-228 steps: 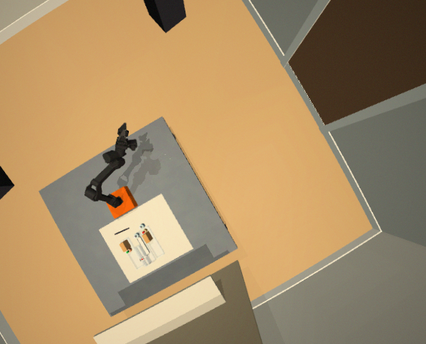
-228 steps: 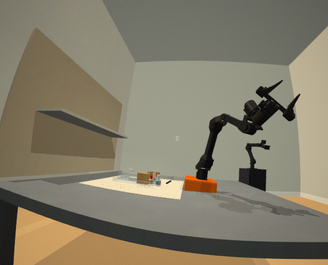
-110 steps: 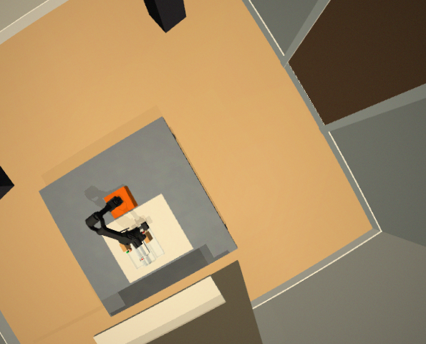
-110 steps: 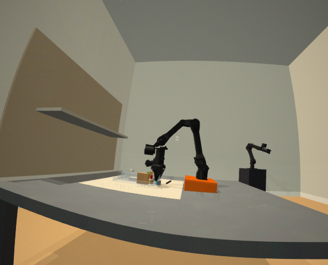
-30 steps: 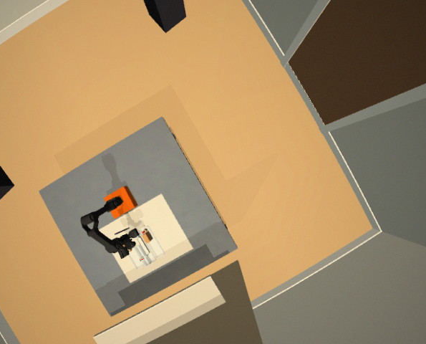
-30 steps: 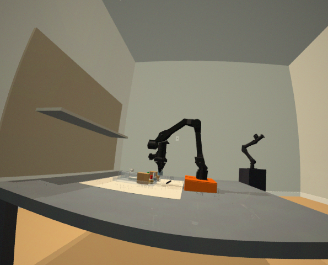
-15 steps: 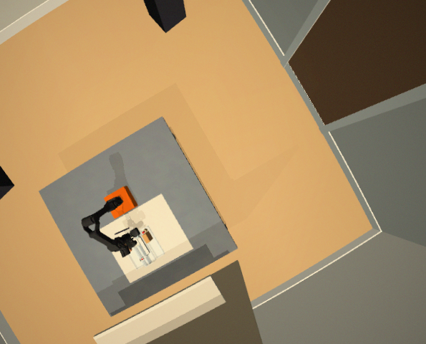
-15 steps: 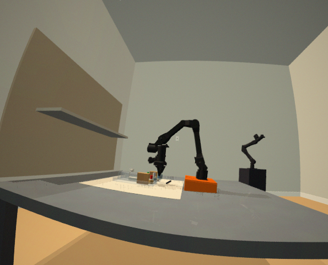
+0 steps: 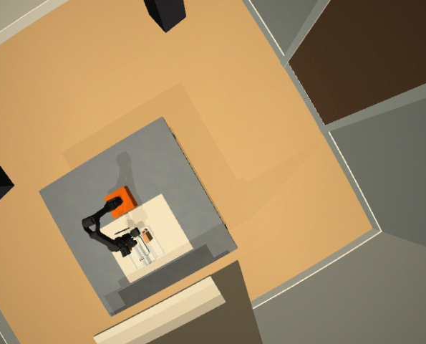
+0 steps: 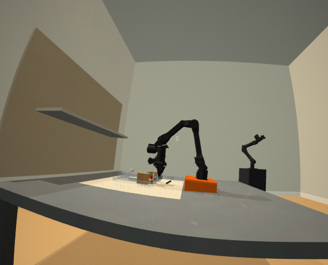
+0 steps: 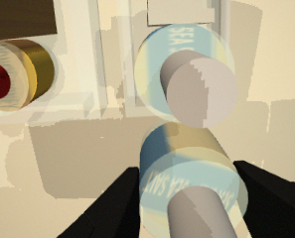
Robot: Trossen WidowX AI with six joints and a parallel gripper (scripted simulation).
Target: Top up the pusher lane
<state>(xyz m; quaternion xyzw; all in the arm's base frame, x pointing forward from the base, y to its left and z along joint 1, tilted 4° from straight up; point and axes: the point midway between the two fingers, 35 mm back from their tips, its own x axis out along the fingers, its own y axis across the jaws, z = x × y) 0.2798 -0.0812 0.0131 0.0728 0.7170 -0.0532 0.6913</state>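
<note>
End effector (image 11: 190, 225) fingers clamp partway closed on the grey-capped loose jar (image 11: 194, 188), held just before the clear lane (image 11: 214, 0). Inside that lane a matching grey-capped jar (image 11: 187, 73) stands upright. Left of it stands a red-capped jar (image 11: 15, 82), cut by the frame edge. From the exterior view the lane on the table (image 10: 158, 216) is too small to read.

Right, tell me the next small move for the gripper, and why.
Probably ease the held jar forward into the lane, pressing the grey-lidded jar ahead back. The gripper grips a matching grey-lidded jar lined up just before it; the red-lidded jar sits off to the side.
</note>
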